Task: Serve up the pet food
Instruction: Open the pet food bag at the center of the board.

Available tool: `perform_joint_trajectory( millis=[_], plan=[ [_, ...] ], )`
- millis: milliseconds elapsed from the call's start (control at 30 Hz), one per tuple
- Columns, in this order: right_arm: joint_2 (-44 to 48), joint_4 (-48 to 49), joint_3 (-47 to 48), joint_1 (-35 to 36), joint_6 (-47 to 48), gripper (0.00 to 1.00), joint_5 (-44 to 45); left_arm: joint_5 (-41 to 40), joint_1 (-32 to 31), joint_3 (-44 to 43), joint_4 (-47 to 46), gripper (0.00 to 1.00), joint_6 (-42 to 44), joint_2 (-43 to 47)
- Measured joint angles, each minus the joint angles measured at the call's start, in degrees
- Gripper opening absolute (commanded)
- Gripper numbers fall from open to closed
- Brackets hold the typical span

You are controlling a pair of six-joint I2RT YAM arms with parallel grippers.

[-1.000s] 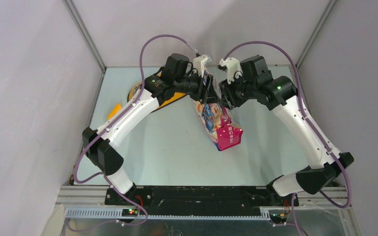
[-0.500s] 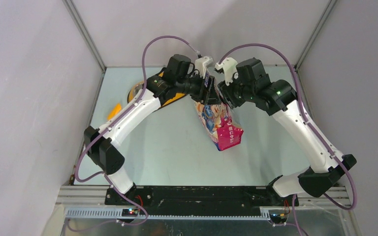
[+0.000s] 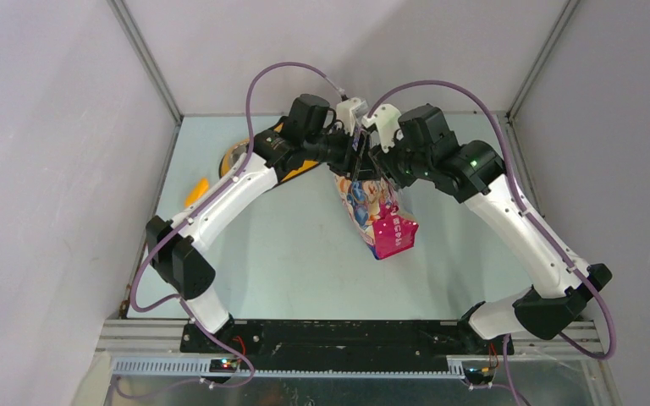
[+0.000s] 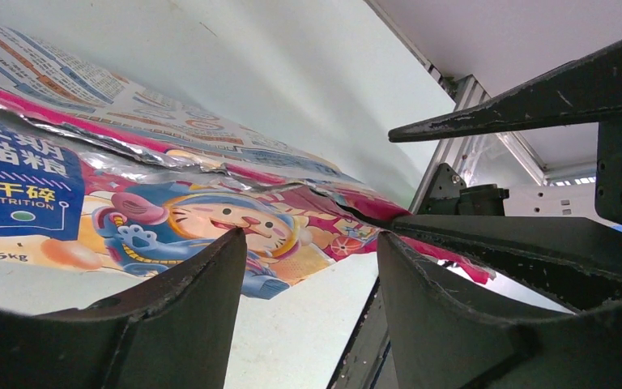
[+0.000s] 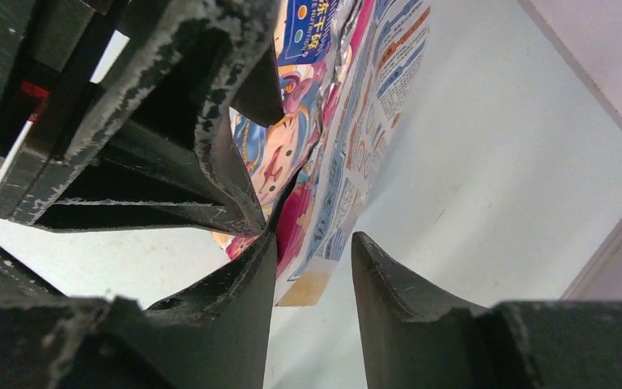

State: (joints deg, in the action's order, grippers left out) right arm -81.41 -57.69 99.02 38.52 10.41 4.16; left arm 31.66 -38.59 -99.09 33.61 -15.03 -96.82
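The pouch [image 3: 378, 218] of pet food is found toward the far edge of the worktop [image 3: 305, 254], about midway between its left and right edges. It is leaned with its pink bottom toward the near edge and its top raised. Both claws are placed at that top. The right claw [image 5: 312, 267] is seen partly open: the side edge of the pouch passes through its gap, one finger is touched by it and the other is kept apart, so nothing is gripped. The left claw [image 4: 308, 243] is also shown with its fingers apart, just at the ragged, silver-lined upper edge. Whether a wall of the pouch is pinched there cannot be told.

The step in hand is judged to be the opening of the pouch; no kibble is visible. Next, a firm hold on each side of the mouth is called for, then a pull apart, before anything can be poured toward the yellow feeder [image 3: 300, 171] near the far left corner.
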Motion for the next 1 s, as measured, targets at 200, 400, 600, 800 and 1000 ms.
perform_joint_trajectory(
  millis=[200, 400, 600, 800, 1000],
  plan=[
    [0.00, 0.02, -0.33, 1.01, 0.83, 0.43, 2.84, -0.52, -0.04, -0.02, 0.20, 0.67, 0.09, 0.00],
    [0.61, 0.26, -0.79, 1.16, 1.77, 0.44, 5.27, -1.55, -0.02, -0.02, 1.05, 0.67, 0.85, 0.07],
    [0.70, 0.28, -0.85, 1.18, 2.21, 0.45, 5.79, -2.16, 0.17, -0.02, 2.12, 0.67, 1.99, 0.28],
    [0.70, -0.33, -0.85, 1.51, 2.36, 0.47, 6.82, -2.80, 1.14, -0.02, 2.73, 0.67, 2.16, 1.14],
    [0.42, -0.50, -0.85, 3.21, 3.87, 0.50, 9.70, -2.91, 2.43, -0.02, 2.75, 0.67, 2.19, 2.25]
  ],
)
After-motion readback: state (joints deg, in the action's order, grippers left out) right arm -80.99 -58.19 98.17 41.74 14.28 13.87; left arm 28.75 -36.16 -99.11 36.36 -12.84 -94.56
